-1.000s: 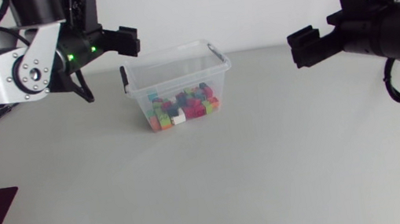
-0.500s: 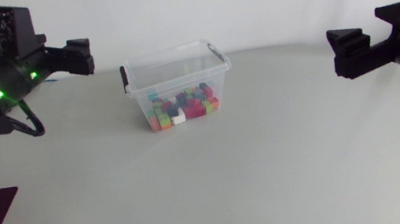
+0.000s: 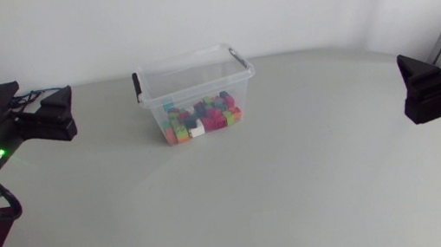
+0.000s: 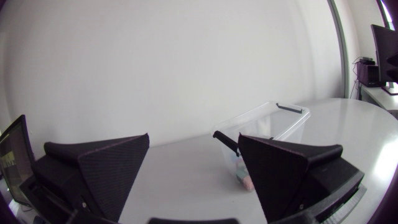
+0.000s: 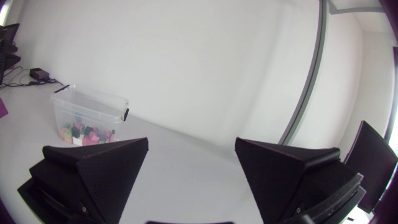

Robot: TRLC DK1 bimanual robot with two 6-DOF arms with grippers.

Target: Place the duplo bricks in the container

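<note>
The duplo bricks [image 3: 200,118] lie heaped in the bottom of the clear container [image 3: 197,86] at the far middle of the surface [image 3: 299,182], none showing loose outside it; I judge them light, hard and smooth, best pinched across two flat side walls rather than over the studs. The left claw [image 4: 193,142] and right claw [image 5: 191,144] hang well apart from the container at either side, fingers [image 4: 286,168] spread, nothing between them. The bricks are too small and jumbled to count, and in the left wrist view a finger covers part of the container.
</note>
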